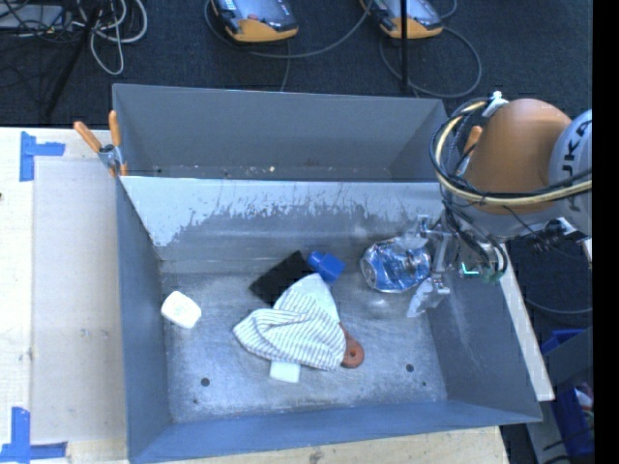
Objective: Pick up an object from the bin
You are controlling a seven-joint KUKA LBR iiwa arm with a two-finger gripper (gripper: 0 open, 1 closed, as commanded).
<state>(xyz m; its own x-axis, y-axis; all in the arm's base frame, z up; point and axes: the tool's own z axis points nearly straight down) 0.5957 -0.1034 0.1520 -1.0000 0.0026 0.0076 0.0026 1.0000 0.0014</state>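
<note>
You are seeing the gripper [427, 293] hanging low at the right side of the bin [290, 153], just right of a crumpled blue-and-clear wrapper [393, 265] that is lying near the back slope. You cannot tell whether it is apart, together or clamped on the wrapper. Left of the wrapper, a blue cap [326, 264] and a black block [279, 276] are lying against a striped cloth [295, 329]. A white block [181, 309] is sitting well apart, far left.
</note>
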